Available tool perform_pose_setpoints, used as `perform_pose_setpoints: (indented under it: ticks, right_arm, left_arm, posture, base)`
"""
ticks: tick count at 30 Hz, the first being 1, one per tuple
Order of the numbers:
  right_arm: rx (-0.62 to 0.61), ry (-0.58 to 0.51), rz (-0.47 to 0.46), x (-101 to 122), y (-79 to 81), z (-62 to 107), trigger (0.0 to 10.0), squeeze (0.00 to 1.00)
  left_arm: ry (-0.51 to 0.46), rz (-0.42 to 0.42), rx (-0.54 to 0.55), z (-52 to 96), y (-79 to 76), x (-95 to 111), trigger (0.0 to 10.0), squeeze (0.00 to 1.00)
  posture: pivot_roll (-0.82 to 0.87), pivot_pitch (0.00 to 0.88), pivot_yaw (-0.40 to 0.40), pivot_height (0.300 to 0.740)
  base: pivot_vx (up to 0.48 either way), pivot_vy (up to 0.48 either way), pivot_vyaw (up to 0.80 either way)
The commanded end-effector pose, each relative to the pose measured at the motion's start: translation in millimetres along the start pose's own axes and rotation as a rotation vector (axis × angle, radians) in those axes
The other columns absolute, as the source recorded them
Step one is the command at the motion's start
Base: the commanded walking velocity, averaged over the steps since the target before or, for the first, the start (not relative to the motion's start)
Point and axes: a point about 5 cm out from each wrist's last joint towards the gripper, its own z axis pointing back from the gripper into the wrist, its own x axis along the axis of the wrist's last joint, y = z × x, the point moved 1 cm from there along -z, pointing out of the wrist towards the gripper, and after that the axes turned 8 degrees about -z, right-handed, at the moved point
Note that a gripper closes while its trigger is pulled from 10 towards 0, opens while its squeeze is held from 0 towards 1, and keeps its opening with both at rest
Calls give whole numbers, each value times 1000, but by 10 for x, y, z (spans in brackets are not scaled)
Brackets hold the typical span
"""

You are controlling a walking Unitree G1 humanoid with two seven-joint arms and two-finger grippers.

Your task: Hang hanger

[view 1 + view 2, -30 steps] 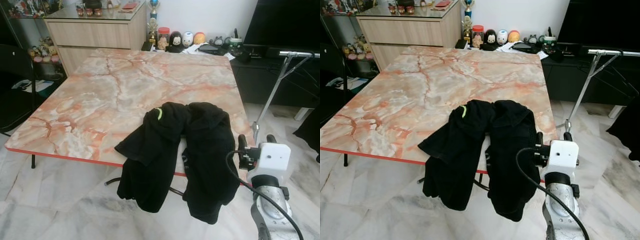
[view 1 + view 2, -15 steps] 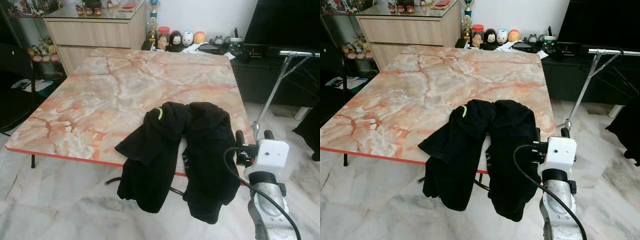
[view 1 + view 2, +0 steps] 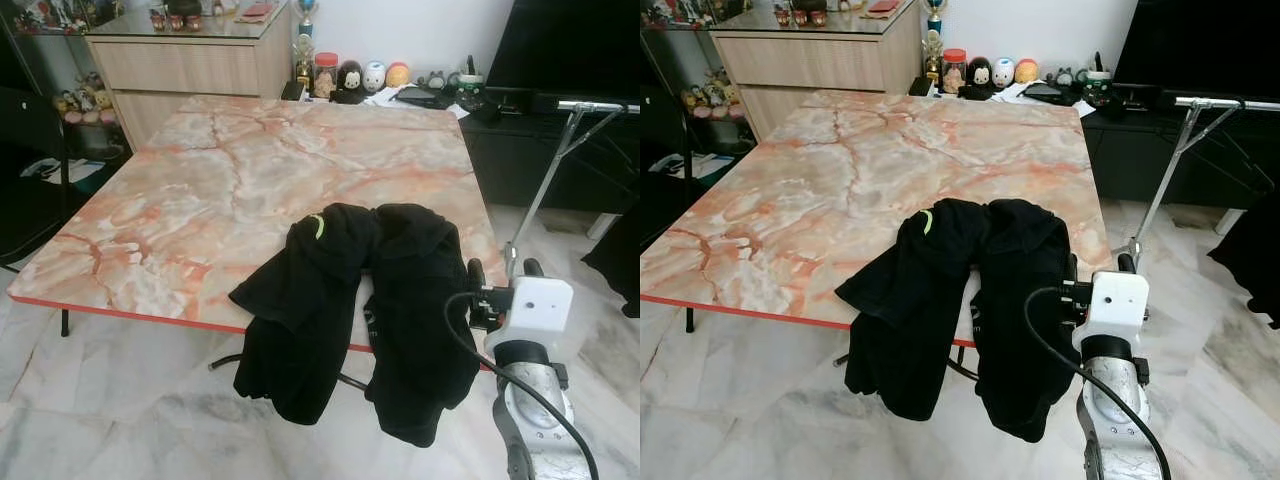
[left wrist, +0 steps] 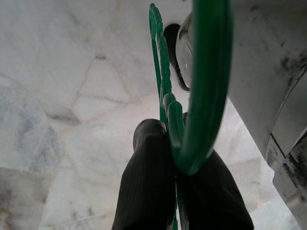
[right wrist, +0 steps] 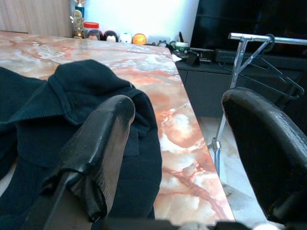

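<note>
Green plastic hanger [image 4: 201,96] is getting pinched tight in the left gripper [image 4: 175,158] at about table height, while the right gripper [image 5: 177,143], fingers spread, is hovering beside the black garment [image 3: 370,300] on the marble table [image 3: 220,190], so grabbing the cloth looks next.

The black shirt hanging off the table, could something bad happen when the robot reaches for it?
Maybe. Much of the black shirt droops over the edge of the marble table, so a nudge from the open right end effector beside it might slide it to the floor. The left end effector pinches the green hanger near its hook, so it could swing or slip.
</note>
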Motion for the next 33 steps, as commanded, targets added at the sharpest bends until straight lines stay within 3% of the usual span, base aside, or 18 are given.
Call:
perform_pose_setpoints:
  ticks: [1,26,30,33]
  right_arm:
    - [-5,5,-5,-19,0,-17,10000,0]
    - [-11,-4,-10,-13,23,-66,10000,0]
    - [-27,13,-11,-72,-16,-53,10000,0]
    - [-100,88,-94,-255,-91,-25,10000,0]
  left_arm:
    - [-20,6,24,4,68,49,10000,0]
    - [-24,7,27,4,79,68,10000,0]
    - [-22,5,28,6,87,58,10000,0]
    - [-21,5,28,5,80,54,10000,0]
  posture:
    - [-45,0,-16,740]
    - [-45,0,-16,740]
    - [-45,0,-16,740]
    - [-44,0,-20,740]
  base:
    - [-255,0,0]
    - [-258,0,0]
    - [-258,0,0]
    - [-256,0,0]
